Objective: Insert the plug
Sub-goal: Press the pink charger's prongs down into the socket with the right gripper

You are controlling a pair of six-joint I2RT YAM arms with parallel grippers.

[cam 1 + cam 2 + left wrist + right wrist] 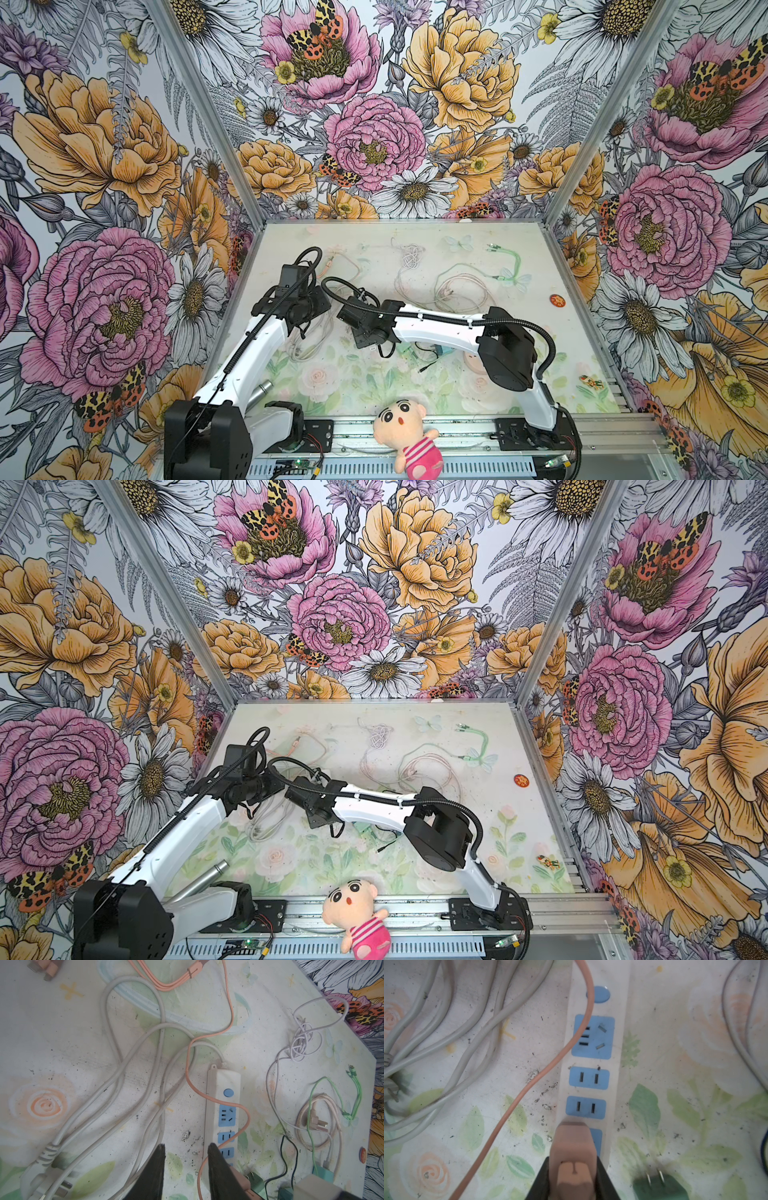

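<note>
Right wrist view: my right pincer (574, 1167) clamps the pink plug (573, 1142) over the power strip (614, 1078); next, I must square it to a socket and press down.

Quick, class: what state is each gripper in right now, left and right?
Left gripper: open, jaws apart, nothing between them.
Right gripper: closed, holding the pink plug.
</note>
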